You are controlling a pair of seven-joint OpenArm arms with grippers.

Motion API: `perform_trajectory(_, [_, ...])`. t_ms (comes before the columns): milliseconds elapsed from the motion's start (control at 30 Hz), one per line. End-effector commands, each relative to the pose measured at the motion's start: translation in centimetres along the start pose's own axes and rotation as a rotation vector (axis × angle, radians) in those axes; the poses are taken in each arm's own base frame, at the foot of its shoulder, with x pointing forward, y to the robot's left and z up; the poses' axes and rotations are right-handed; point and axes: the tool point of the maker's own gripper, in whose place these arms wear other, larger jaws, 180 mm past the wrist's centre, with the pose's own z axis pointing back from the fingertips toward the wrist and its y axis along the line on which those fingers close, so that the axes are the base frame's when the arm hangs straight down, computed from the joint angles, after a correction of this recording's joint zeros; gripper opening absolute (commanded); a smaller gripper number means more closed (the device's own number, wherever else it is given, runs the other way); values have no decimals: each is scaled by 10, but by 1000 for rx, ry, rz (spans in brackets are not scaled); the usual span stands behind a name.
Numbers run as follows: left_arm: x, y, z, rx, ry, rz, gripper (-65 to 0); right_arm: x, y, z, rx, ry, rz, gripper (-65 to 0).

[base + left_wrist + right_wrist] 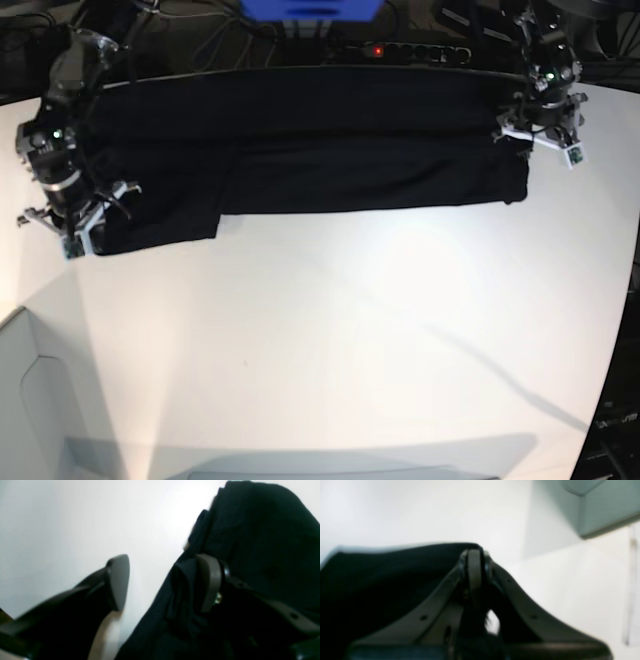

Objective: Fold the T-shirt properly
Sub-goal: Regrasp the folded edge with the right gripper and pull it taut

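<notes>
1. Across the far half of the white table, the T-shirt lay spread sideways as a long black band, folded lengthwise, with a sleeve flap hanging lower near the base view's left end.
2. At that left end, the right gripper stood at the shirt's edge, its jaws pressed fully together. In the right wrist view black cloth lay just behind and to the left of the closed tips; whether any fabric was pinched between them could not be told.
3. At the opposite end, the left gripper sat with its jaws spread wide apart. One finger stood over bare table, while the other finger rested against a bunched fold of the black shirt.
4. The cloth lay beside that second finger, not clamped between the two.
5. A grey box showed at the upper right of the right wrist view.
</notes>
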Motion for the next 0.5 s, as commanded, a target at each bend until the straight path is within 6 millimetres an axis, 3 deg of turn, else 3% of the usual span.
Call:
perform_trajectory(0, [11, 7, 2, 17, -27, -17, -262, 8, -1, 13, -19, -40, -1, -650])
perform_trajectory(67, [11, 7, 2, 16, -27, -17, -261, -3, 1, 29, -45, -23, -28, -650])
perform_trajectory(233, [19, 11, 2, 17, -40, -43, -261, -54, -2, 50, -76, 93, -82, -650])
perform_trajectory(467, [27, 17, 1, 25, -51, -70, -260, -96, -27, 79, -185, 192, -155, -650])
